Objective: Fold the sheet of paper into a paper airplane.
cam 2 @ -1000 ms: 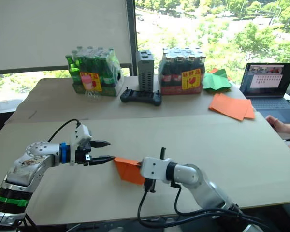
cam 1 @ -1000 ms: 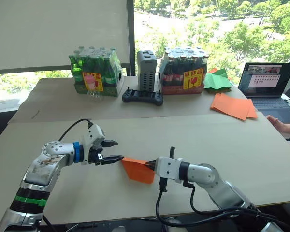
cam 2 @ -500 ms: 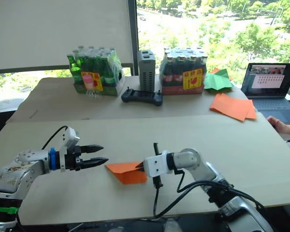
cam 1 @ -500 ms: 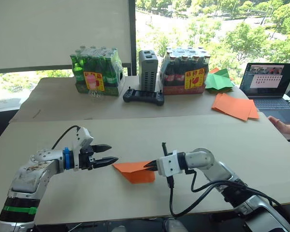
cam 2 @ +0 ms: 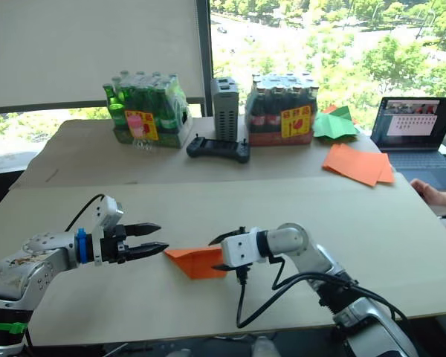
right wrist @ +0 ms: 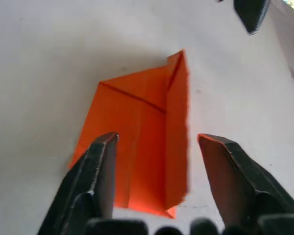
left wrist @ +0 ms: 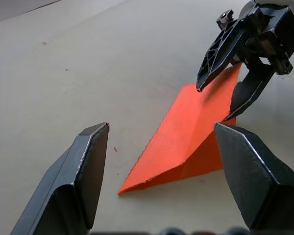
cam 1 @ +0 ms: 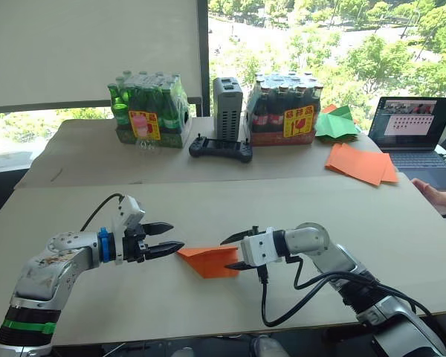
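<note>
The orange sheet of paper (cam 1: 208,260) lies on the near table, folded into a pointed wedge with layered flaps and a crease line (right wrist: 137,100). My right gripper (cam 1: 228,253) stands open at its right end, one finger above the edge and one below, not pinching it. In the right wrist view the paper (right wrist: 142,142) sits between the spread fingers (right wrist: 100,166). My left gripper (cam 1: 175,235) is open too, a little to the left of the paper's point and apart from it. The left wrist view shows the paper (left wrist: 186,137) and the right gripper (left wrist: 225,93) beyond it.
On the far table stand a pack of green bottles (cam 1: 145,111), a grey box (cam 1: 227,108), a pack of dark bottles (cam 1: 286,108) and a black controller (cam 1: 220,149). Green paper (cam 1: 336,125), a pile of orange sheets (cam 1: 360,163) and a laptop (cam 1: 416,134) are at the right. A person's hand (cam 1: 438,195) rests at the right edge.
My right gripper has opened and let go of the paper, which now rests on the table. The left gripper has hardly moved and has stayed close by.
</note>
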Motion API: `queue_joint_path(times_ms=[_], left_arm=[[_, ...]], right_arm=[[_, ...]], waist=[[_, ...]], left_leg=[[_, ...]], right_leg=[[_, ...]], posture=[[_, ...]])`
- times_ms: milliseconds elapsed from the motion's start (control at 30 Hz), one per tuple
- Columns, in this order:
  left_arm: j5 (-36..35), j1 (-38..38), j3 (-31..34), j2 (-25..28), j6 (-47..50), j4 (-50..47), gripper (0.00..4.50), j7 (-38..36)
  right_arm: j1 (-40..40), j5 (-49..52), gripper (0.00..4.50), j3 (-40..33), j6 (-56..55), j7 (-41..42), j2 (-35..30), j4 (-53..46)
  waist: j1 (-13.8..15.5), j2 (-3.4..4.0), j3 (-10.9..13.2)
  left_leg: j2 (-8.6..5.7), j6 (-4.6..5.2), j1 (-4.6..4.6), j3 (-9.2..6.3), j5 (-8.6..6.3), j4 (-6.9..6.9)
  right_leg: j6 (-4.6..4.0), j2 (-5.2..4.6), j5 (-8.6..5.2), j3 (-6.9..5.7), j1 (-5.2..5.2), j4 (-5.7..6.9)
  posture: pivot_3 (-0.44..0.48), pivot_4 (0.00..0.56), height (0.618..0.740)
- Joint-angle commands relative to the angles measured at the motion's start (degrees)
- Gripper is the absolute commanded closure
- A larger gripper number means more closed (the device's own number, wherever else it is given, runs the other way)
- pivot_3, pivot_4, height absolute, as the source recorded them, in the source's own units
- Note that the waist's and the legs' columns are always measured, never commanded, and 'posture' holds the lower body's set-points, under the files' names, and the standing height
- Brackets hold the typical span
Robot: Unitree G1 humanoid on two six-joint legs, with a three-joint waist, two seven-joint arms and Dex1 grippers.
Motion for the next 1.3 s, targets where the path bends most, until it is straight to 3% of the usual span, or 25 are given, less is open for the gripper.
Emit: queue_joint_path(times_ms=[33, 133, 400, 800, 1300], left_arm=[[1.46, -2.96, -1.83, 0.08, -2.65, 1.73, 0.9, -1.68], [3.8, -4.86, -4.93, 0.12, -6.13, 4.52, 1.69, -4.51], [12.58, -10.82, -14.08, -2.56, -18.11, 15.57, 4.42, -10.72], [22.27, -14.6, -20.4, -6.81, -30.59, 27.68, 4.42, -13.7], [26.05, -13.84, -22.1, -7.54, -34.74, 26.83, 4.42, -14.88]], right_arm=[[2.01, 4.81, 1.49, -4.61, 9.82, -1.09, -0.86, -10.42], [4.71, 7.69, 1.46, -7.87, 19.01, -4.19, -0.41, -17.85], [12.35, 15.73, 1.46, -9.82, 39.81, -10.77, 0.27, -35.84], [18.88, 12.45, 1.46, -5.24, 44.62, -15.71, -2.91, -40.99], [16.2, -7.94, 1.46, 3.55, 25.56, -17.99, -7.1, -29.63]], waist=[[0.2, 0.0, 0.0], [0.37, 0.0, 0.0], [0.98, 0.0, 0.0], [1.21, -0.01, -0.01], [1.13, -0.03, -0.02]], left_leg=[[0.0, 0.0, 0.01, 0.01, 0.0, 0.0], [-0.01, 0.0, 0.01, 0.02, 0.0, 0.0], [-0.01, 0.01, 0.0, 0.03, 0.0, 0.01], [-0.02, 0.01, -0.01, 0.04, 0.0, 0.04], [-0.02, 0.01, 0.03, 0.05, 0.0, 0.06]], right_leg=[[0.0, 0.0, 0.0, 0.0, 0.01, -0.02], [0.0, 0.0, 0.0, 0.01, 0.02, -0.02], [-0.01, 0.01, 0.0, 0.0, 0.02, -0.02], [0.01, 0.01, 0.0, -0.01, 0.06, -0.04], [0.05, 0.03, -0.03, -0.02, 0.13, -0.05]], posture=[[0.0, 0.15, 0.723], [0.0, 0.15, 0.723], [0.0, 0.15, 0.723], [0.0, 0.15, 0.723], [0.0, 0.15, 0.723]])
